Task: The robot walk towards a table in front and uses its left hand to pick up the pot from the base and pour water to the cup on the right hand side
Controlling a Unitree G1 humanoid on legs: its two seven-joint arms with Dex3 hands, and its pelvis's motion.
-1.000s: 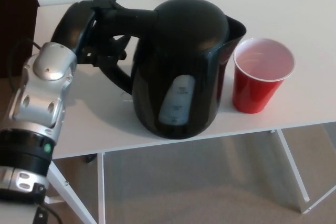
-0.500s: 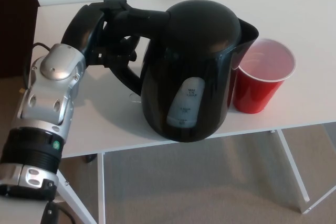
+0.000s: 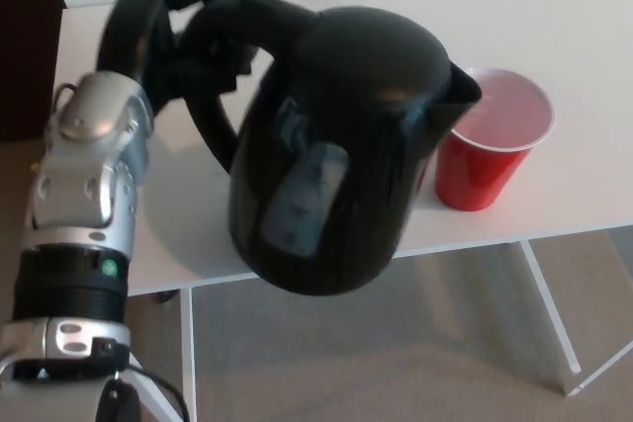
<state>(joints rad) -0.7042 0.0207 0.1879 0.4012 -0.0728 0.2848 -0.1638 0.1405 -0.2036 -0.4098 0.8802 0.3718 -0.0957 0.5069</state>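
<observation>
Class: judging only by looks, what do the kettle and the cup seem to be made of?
Kettle: probably black plastic, smooth and semi-glossy, with soft highlights on its dome and a pale level window. Cup: likely thin disposable plastic, glossy red outside, pale inside, with a rolled rim.

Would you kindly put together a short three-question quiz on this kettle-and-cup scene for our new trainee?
1. True or false: the left hand grips the pot by its handle.
2. Toward which object does the pot's spout point?
3. The red cup stands: A) on the floor B) on the white table C) in the right hand.

Key: 1 true; 2 the red cup; 3 B.
</observation>
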